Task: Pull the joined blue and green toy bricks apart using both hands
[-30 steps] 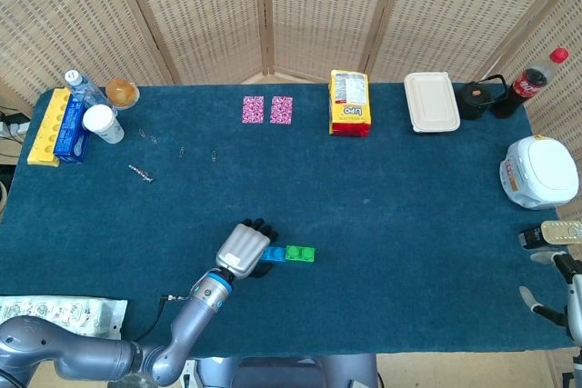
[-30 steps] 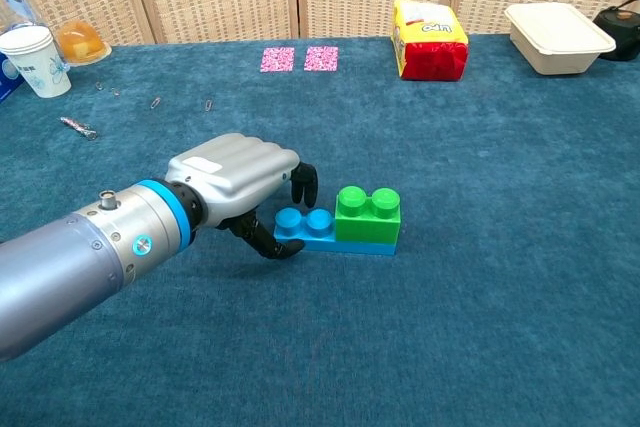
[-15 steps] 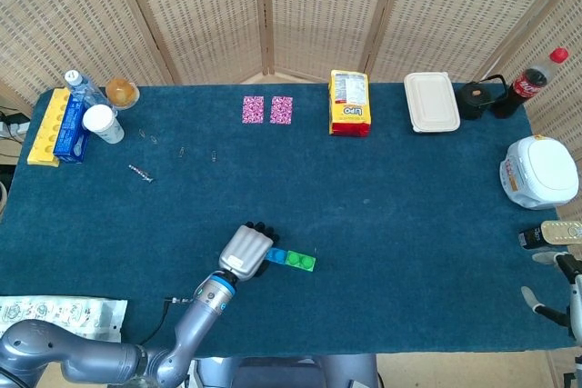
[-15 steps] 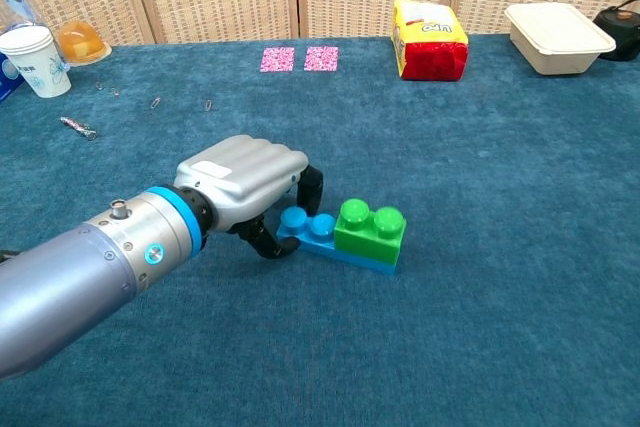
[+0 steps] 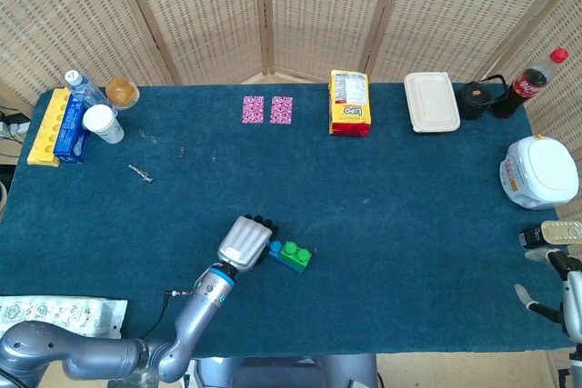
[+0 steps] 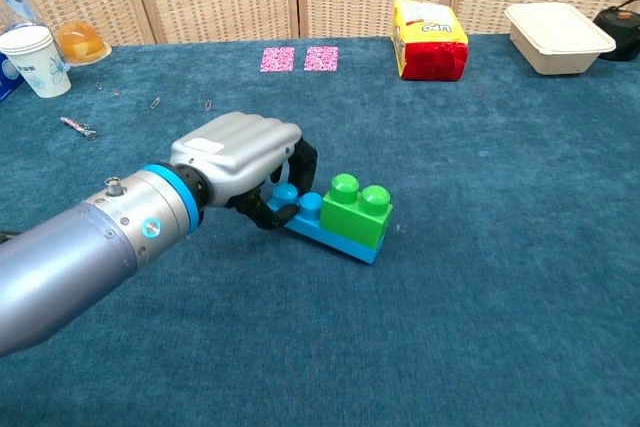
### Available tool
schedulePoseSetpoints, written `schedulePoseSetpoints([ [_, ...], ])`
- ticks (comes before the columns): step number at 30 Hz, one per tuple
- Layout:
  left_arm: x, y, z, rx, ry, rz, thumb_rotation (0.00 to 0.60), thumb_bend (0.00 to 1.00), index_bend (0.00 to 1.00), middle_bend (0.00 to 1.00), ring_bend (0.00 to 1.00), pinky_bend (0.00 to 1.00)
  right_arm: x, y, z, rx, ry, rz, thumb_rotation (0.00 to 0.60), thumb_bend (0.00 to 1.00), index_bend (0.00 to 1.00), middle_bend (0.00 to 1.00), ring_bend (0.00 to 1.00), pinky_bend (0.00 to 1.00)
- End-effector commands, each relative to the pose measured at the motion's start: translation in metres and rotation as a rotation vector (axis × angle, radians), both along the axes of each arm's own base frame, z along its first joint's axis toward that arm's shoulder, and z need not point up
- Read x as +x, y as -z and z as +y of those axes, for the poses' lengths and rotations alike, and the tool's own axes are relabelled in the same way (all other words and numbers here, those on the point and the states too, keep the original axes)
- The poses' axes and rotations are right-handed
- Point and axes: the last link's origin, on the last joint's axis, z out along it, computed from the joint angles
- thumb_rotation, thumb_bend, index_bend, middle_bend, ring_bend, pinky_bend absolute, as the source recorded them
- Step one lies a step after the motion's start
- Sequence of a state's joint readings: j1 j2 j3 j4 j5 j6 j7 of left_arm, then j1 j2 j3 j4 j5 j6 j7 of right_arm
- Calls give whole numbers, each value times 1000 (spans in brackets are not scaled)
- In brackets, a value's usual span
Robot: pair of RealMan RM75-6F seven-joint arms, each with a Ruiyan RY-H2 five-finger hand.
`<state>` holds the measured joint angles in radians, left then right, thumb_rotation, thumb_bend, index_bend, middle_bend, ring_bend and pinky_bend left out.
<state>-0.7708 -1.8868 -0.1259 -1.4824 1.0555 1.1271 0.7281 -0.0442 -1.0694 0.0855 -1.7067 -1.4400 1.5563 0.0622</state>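
Observation:
The joined bricks sit near the table's front, left of centre: a flat blue brick with a green brick stuck on its right half. My left hand grips the blue brick's left end, fingers curled around it, and the pair is tilted with the held end raised. My right hand shows only partly at the right edge of the head view, far from the bricks; its fingers cannot be made out.
Along the back stand a yellow and red snack bag, two pink cards, a white lidded box, a cola bottle, a paper cup. A white cooker sits at the right edge. Small clips lie at left.
My left hand has closed on the blue brick's end and lifted it, turning the joined pair so it tilts and slants away to the right.

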Motion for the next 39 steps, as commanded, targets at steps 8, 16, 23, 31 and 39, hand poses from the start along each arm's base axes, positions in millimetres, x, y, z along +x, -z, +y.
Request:
schedulePoseSetpoints([
  [8,-2,-23,16,31,0,-38,600,481,724,529,455,550,7,4,-5,15,-26,-4,600,271,384,408,414,316],
  [16,4,-53,29,39,105,10,600,481,723,529,455,550,19,17,-19,89,-72,-63,600,270,384,408,419,326],
  [23,20,-71,45,12,221,106,600,480,723,529,455,550,42,39,-44,202,-146,-243,600,270,384,427,460,422],
  [31,51,-70,57,-10,281,139,600,482,723,530,455,550,67,72,-68,332,-203,-436,600,271,384,428,478,457],
  [39,86,-55,55,-57,319,147,600,481,723,532,456,550,83,93,-87,416,-204,-559,600,271,384,428,478,461],
])
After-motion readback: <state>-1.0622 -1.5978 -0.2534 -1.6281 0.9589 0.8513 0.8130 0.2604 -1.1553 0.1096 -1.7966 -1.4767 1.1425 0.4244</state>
